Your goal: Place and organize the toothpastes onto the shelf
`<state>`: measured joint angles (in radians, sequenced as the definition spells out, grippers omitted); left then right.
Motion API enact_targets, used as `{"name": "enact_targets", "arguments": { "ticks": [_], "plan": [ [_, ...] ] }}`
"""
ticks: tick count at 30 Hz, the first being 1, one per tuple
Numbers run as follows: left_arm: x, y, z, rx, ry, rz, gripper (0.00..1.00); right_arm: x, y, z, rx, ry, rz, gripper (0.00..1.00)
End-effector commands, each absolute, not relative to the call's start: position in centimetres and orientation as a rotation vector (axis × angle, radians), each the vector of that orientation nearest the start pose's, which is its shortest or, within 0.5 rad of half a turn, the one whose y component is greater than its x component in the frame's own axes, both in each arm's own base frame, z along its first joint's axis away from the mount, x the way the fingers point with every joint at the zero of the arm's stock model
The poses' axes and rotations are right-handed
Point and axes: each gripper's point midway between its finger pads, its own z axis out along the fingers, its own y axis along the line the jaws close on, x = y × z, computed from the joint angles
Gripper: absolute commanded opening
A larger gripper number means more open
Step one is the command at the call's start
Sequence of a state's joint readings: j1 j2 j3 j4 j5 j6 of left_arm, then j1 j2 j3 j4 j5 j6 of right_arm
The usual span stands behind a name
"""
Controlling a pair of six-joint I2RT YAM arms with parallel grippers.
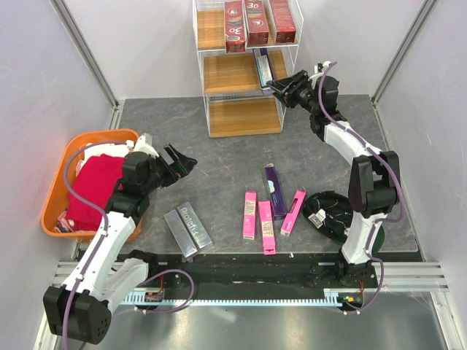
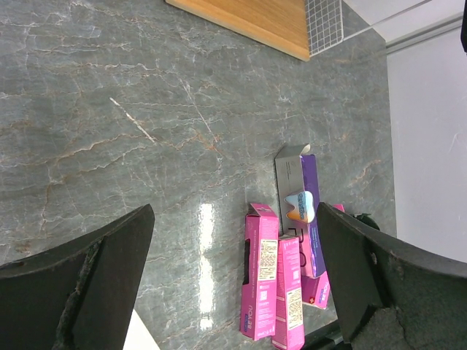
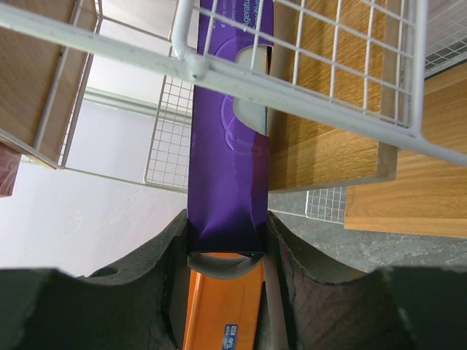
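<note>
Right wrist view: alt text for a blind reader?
The right gripper is shut on the near end of a purple toothpaste box, which extends into the white wire shelf beside a wooden tier. Orange contents show at the box's open end.

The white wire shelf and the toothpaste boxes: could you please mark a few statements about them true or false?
1. Three red cardboard boxes sit on the top tier of the white wire shelf. True.
2. The right gripper is empty. False: it is shut on a purple cardboard box at the shelf's middle tier.
3. The left gripper holds a pink box. False: it is open and holds nothing, above the grey table.
4. Three slim pink boxes lie on the table. True.
</note>
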<state>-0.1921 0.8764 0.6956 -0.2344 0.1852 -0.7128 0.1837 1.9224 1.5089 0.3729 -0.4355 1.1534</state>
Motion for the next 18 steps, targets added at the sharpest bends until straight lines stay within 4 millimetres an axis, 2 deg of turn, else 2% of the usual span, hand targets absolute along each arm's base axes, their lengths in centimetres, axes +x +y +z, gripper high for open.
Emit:
{"name": "enact_targets", "arguments": {
  "ticks": [1,7,18],
  "plan": [
    [29.7,-11.6,20.9,-0.373,1.999,-0.741,1.00,56.3,19.3,30.8,0.527,1.646,1.307,0.22],
    [29.7,-11.6,20.8,-0.373,2.002,-0.741,1.00,56.8,17.4,30.8,0.568,1.641,1.283,0.23],
    [29.8,-11.9,20.9,-0.364,2.002,-0.756,1.00,57.3,16.5,29.7,0.622,1.666,1.268,0.29]
  ]
}}
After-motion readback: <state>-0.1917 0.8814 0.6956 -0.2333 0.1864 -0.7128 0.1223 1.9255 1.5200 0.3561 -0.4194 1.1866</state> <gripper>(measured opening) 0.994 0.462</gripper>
